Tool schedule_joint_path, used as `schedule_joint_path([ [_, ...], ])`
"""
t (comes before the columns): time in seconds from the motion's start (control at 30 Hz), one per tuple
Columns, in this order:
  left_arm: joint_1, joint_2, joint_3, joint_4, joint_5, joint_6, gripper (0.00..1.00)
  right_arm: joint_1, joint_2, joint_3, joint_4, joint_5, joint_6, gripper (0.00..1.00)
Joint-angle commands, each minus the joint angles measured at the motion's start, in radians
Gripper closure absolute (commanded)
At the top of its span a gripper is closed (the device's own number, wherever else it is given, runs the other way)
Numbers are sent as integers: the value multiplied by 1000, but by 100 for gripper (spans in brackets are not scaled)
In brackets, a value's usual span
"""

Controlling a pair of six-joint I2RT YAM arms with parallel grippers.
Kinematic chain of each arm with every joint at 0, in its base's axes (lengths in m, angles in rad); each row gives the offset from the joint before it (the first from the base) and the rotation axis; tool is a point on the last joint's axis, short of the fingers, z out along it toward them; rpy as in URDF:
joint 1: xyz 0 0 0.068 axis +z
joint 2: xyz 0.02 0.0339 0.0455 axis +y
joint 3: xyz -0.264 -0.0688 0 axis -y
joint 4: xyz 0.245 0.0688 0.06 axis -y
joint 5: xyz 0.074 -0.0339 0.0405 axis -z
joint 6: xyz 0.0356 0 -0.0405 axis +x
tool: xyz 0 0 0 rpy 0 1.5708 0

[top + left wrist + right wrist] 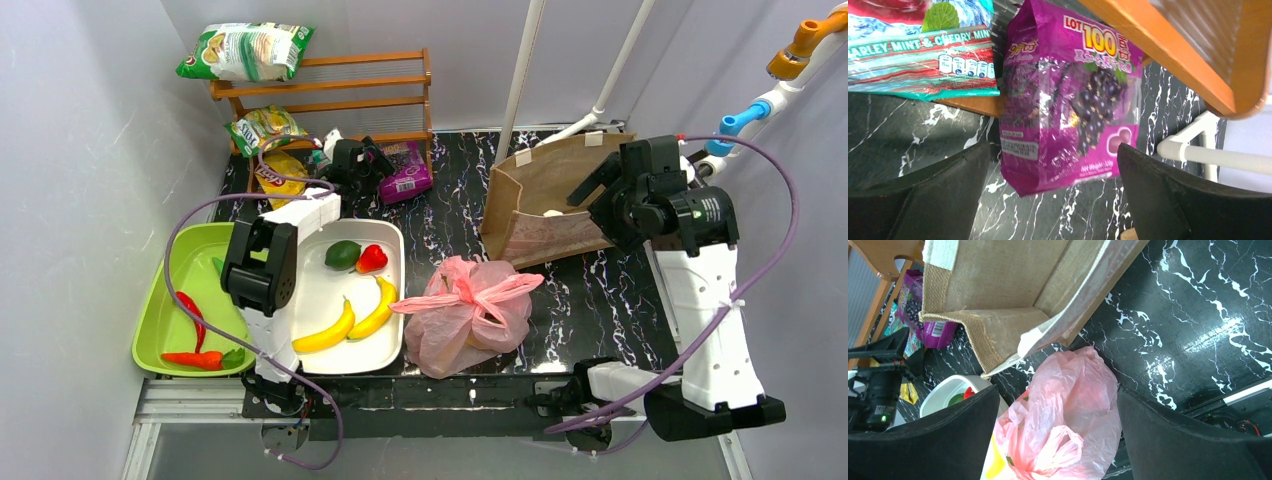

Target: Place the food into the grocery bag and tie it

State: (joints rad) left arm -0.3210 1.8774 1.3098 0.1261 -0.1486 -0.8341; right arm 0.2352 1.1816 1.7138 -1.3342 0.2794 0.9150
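Pink grocery bag (468, 315) sits on the black marbled counter (600, 290) near the front edge, just right of the white tray (385, 355) and in front of the brown bag (550, 180). Its handles are drawn together in a knot on top, with loops sticking out to the left and right. Something pale orange shows through the plastic, but I cannot make out what it is.

Two bananas (327, 335) lie side by side on the white tray, with a green avocado (342, 254) and a small red fruit (372, 259) behind them. The green tray (170, 310) to the left holds red chillies (192, 358).

Left end effector (372, 160) is at the back of the counter by the wooden rack (330, 85). Its jaws are spread wide and it grips nothing. In my left wrist view a purple packet (1068, 100) lies between the fingers (938, 195) without touching them.

Right end effector (595, 188) hangs above the brown bag's open side, well apart from the pink bag. Its jaws are also spread wide with nothing in them. My right wrist view looks down past them onto the pink bag (1073, 415) and the brown bag's edge
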Motion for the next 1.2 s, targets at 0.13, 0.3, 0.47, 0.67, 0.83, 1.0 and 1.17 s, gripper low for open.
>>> schedule_joint_path([
  [0.13,22,81,33,171,18,-54,2,-7,-53,-39,57,22,0,6],
  [0.3,23,111,22,185,15,-49,2,-7,-73,-75,75,9,6,6],
  [0.47,23,137,15,196,21,-55,2,-8,-86,-115,125,50,-19,5],
  [0.67,23,148,11,217,28,-48,2,-17,31,-30,29,188,52,5],
  [0.83,23,175,13,231,20,-96,2,-44,108,-32,79,164,69,5],
  [1.0,9,204,27,265,-6,-124,2,-62,134,-86,141,149,61,4],
  [1.17,9,212,24,277,1,-140,12,-66,136,-115,147,119,58,4],
])
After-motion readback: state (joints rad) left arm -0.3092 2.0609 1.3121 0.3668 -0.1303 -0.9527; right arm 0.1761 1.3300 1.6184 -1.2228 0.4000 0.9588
